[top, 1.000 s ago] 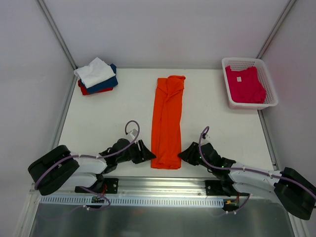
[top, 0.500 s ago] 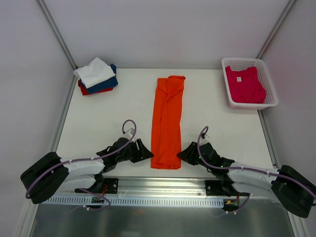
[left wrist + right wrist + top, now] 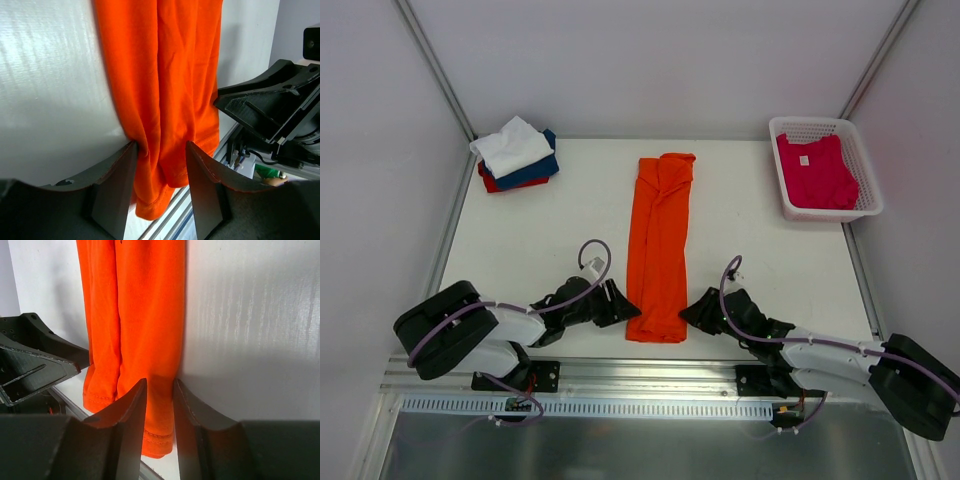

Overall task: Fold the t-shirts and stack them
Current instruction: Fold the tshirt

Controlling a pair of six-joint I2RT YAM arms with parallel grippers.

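The bright orange t-shirt [image 3: 658, 245] lies as a long narrow strip down the middle of the table, hem end towards me. My left gripper [image 3: 626, 311] is low at the hem's left corner; in the left wrist view [image 3: 161, 150] its jaws stand apart with bunched orange cloth [image 3: 160, 75] between them. My right gripper [image 3: 688, 312] is at the hem's right corner; in the right wrist view [image 3: 160, 385] its jaws stand close together on the orange cloth [image 3: 145, 305]. A folded white, navy and red stack [image 3: 515, 155] sits far left. The magenta-pink shirt [image 3: 815, 170] lies in the basket.
The white mesh basket [image 3: 830, 212] stands at the far right corner of the table. A metal rail [image 3: 640, 385] runs along the near edge just in front of the shirt's hem. White walls enclose the table on three sides.
My left gripper has hardly moved at the hem's left corner, but its arm has drawn in. The right gripper has hardly moved. The shirt lies as before.
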